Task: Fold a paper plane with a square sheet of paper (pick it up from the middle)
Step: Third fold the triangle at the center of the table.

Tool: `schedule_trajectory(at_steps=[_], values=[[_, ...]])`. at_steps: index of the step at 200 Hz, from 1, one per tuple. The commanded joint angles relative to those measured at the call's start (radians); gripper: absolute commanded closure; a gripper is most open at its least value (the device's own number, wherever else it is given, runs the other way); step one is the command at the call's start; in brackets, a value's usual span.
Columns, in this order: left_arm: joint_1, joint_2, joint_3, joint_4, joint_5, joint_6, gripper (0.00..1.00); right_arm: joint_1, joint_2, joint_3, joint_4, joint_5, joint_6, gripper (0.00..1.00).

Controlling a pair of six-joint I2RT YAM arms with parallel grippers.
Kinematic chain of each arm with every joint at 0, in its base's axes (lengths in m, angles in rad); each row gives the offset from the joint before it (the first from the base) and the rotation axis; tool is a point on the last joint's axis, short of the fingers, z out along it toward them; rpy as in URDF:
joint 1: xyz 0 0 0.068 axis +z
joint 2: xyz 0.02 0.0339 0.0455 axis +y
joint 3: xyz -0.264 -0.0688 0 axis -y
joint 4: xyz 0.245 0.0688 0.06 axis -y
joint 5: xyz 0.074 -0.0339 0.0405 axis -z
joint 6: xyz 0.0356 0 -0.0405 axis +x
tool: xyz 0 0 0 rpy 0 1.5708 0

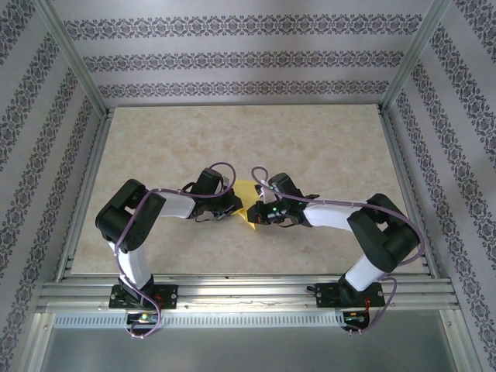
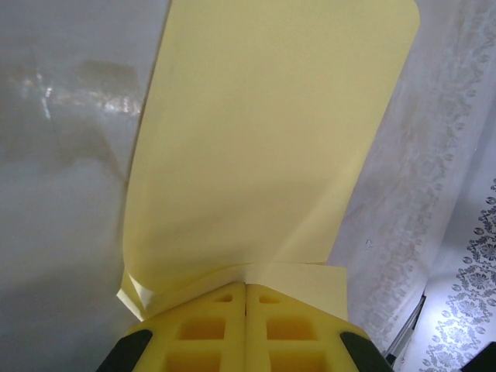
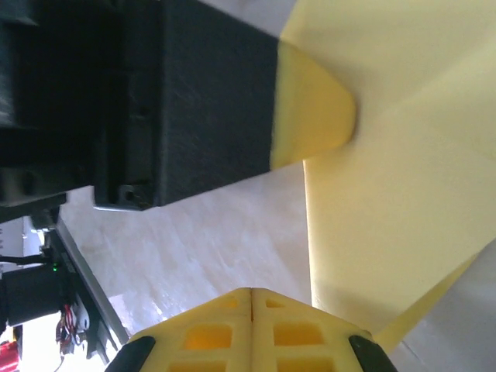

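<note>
The yellow sheet of paper (image 1: 246, 200) is seen at the middle of the desk (image 1: 310, 147), between the two arms. The left tool (image 2: 246, 291) is clenched on a folded edge of the sheet. The right tool (image 3: 252, 294) is shut finger to finger, with the sheet just beside it; whether it is gripped there cannot be told

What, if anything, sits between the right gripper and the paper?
Nothing visible. The paper lies just beside the shut right gripper, and the left gripper is shut on its edge.
</note>
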Motion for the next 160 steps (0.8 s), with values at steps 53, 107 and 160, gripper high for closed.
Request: schedule_trajectory(at_steps=[53, 107, 160], values=[[-0.012, 0.043, 0.003, -0.076, -0.018, 0.024, 0.98, 0.050, 0.074, 0.110, -0.125, 0.057, 0.022, 1.00], [-0.012, 0.040, 0.003, -0.072, -0.017, 0.022, 0.98, 0.059, 0.144, 0.135, -0.122, 0.071, 0.039, 1.00], [-0.012, 0.038, -0.001, -0.076, -0.017, 0.028, 0.99, 0.050, 0.153, 0.125, -0.130, 0.088, 0.038, 1.00]])
